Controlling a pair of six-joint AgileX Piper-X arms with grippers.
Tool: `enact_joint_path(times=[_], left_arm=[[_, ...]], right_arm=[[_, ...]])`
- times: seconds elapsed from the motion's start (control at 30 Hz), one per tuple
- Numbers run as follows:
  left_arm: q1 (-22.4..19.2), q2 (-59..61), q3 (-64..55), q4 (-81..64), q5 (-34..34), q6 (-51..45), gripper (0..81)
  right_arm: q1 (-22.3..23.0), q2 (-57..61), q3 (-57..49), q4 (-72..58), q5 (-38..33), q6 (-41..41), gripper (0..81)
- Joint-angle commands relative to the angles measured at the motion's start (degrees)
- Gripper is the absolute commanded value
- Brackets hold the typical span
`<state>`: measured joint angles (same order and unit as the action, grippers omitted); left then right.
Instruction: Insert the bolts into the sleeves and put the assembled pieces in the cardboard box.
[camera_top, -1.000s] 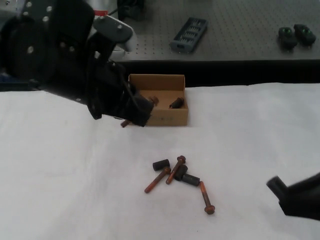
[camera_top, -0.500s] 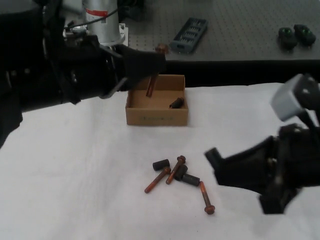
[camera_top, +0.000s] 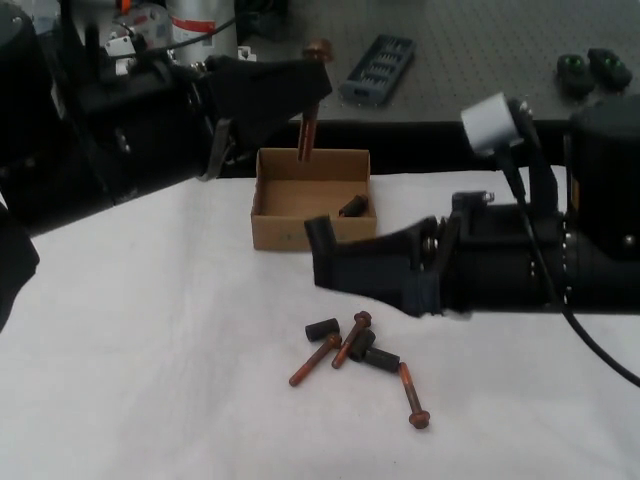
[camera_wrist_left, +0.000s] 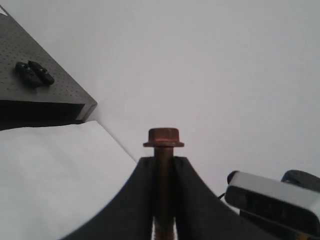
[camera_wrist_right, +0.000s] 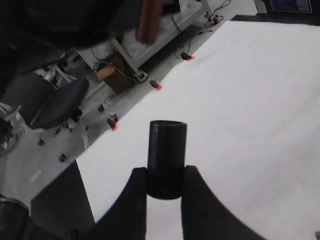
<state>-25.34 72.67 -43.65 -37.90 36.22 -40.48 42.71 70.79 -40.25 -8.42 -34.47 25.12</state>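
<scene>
The left hand (camera_wrist_left: 163, 165) is clenched on a bolt (camera_wrist_left: 163, 144), pinching the shank so the flanged head stands just above the fingertips. In the high view it holds this bolt upright over the far wall of the box, shank pointing down. The right hand (camera_wrist_right: 165, 176) is clamped on a black sleeve (camera_wrist_right: 167, 150), gripped by its lower part with the open mouth sticking out past the fingertips. In the high view this hand reaches in from the right and sits in front of the box's near wall, lower than the left hand and apart from it.

The desk (camera_top: 150, 350) is spread with a white cloth. Towards its back stands the open cardboard box (camera_top: 280, 230). Inside, against its right-hand wall, lies a dark piece (camera_top: 352, 207) with a coppery end, which I take to be one finished assembly.

Nearer the camera a small heap lies on the cloth: three loose bolts as I count them, one (camera_top: 315, 360) at the left, one (camera_top: 350, 340) beside it and one (camera_top: 412, 395) off to the right. About three loose sleeves lie among them, one (camera_top: 321, 328) at the left and two more (camera_top: 372, 352) touching in the middle.

By my reading the job is early on. One piece seems boxed, and a second pair is in hand but not yet joined, since bolt and sleeve are apart. It remains to line them up, push the shank in, drop the piece in the box, then repeat for the heap.
</scene>
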Motion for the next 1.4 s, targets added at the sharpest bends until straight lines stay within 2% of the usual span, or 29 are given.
enact_joint_path(times=[0.0,0.73,0.87,1.37], left_arm=[[0.05,-0.74,0.11,-2.14,3.38,-1.28,0.6],[0.05,-0.74,0.11,-2.14,5.65,-0.64,0.6],[0.05,-0.74,0.11,-2.01,5.65,0.13,0.6],[0.05,-0.74,0.11,-1.53,5.22,0.69,0.6]], right_arm=[[0.15,0.21,-0.81,-3.58,-1.04,2.20,2.8],[0.15,0.47,-1.27,-6.16,0.90,3.57,2.8],[0.15,0.47,-1.27,-7.52,-1.51,3.54,2.8],[0.15,0.47,-1.27,-9.10,-2.06,4.68,2.8]])
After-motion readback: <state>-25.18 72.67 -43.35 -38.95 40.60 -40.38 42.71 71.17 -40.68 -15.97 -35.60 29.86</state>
